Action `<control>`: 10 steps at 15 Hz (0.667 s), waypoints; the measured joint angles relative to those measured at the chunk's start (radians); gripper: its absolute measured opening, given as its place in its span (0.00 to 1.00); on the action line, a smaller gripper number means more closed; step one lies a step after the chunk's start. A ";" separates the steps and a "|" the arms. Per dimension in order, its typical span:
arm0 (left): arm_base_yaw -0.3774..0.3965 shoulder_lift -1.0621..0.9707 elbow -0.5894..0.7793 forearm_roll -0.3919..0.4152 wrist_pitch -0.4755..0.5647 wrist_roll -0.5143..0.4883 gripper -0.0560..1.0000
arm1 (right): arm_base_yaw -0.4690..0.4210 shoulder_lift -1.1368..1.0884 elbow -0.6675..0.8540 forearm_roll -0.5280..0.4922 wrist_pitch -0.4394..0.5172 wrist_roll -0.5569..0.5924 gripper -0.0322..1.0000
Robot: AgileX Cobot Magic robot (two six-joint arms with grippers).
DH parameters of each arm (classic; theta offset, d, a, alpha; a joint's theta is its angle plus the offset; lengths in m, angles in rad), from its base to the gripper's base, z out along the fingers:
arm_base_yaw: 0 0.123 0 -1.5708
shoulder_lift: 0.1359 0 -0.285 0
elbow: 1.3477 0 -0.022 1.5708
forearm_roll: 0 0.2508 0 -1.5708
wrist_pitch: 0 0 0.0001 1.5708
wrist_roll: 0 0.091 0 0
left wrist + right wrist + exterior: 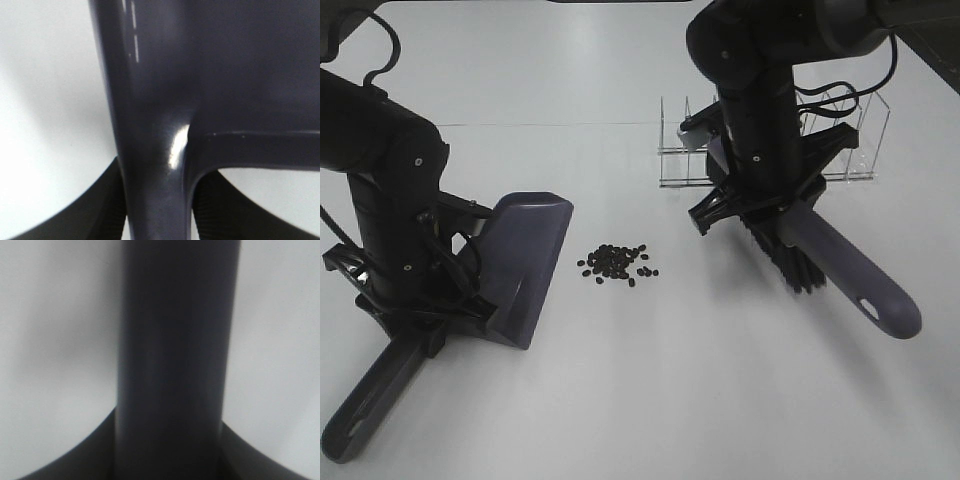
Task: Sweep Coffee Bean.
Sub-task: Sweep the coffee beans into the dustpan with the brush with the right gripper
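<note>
A small pile of dark coffee beans (617, 263) lies on the white table between the two arms. My left gripper (420, 325) is shut on the handle of a purple-grey dustpan (520, 262), whose tray rests on the table just left of the beans; the handle fills the left wrist view (155, 150). My right gripper (775, 205) is shut on a purple-grey brush (840, 265), its black bristles (790, 262) over the table well to the right of the beans. The brush handle fills the right wrist view (172, 360).
A white wire rack (850, 140) stands on the table behind the right arm. The dustpan handle end (360, 420) reaches toward the front left corner. The brush handle end (890, 310) points to the front right.
</note>
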 joint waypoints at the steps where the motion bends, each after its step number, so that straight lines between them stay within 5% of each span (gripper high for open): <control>1: 0.000 0.000 -0.003 0.001 0.002 0.004 0.39 | 0.013 0.027 -0.032 0.000 0.010 0.000 0.31; 10: 0.000 0.001 -0.004 0.005 0.002 0.018 0.39 | 0.102 0.236 -0.269 0.082 0.028 0.002 0.31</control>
